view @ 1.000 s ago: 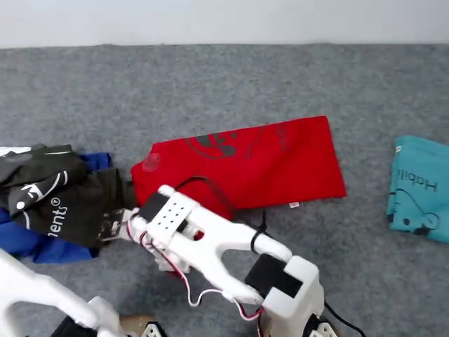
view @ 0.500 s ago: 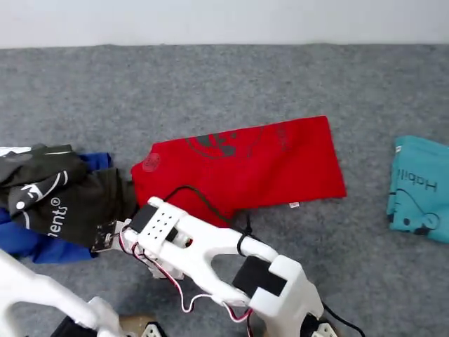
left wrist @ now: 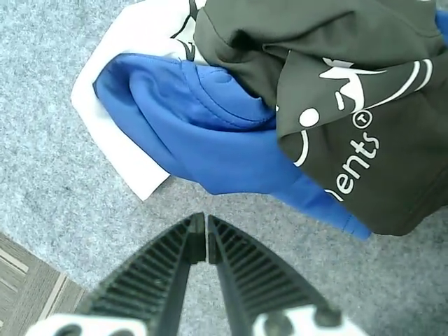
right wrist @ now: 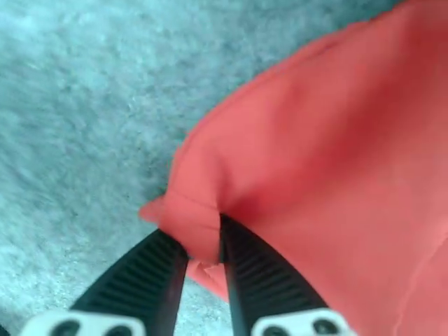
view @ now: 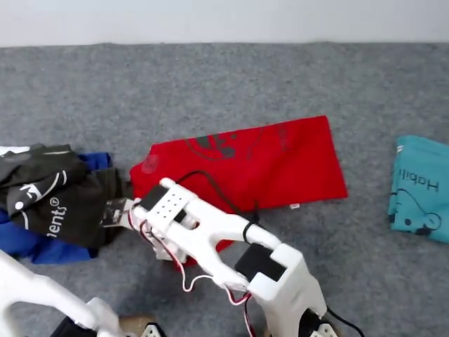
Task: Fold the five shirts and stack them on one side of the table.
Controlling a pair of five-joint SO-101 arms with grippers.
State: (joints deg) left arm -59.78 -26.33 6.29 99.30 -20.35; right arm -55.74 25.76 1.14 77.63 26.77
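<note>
A red shirt (view: 266, 165) lies partly folded in the middle of the grey table. My right gripper (right wrist: 203, 241) is shut on a fold at the red shirt's (right wrist: 336, 140) near left corner, and the right arm (view: 210, 232) stretches over that corner. At the left, a dark shirt (view: 63, 200) lies bunched on a blue shirt (view: 28, 242), with a white shirt (view: 10, 151) beneath. My left gripper (left wrist: 205, 227) is shut with nothing in it. It hovers over bare carpet just short of the blue shirt (left wrist: 210, 140), the dark shirt (left wrist: 350, 91) and the white shirt (left wrist: 119, 147).
A folded teal shirt (view: 421, 189) lies at the table's right edge. The left arm (view: 35, 291) crosses the near left corner. The table edge (left wrist: 28, 280) runs close behind my left gripper. Grey carpet (view: 231, 84) stretches behind the red shirt.
The right arm dipped a little, and its gripper shut on the red shirt's corner. More red cloth now shows under the arm.
</note>
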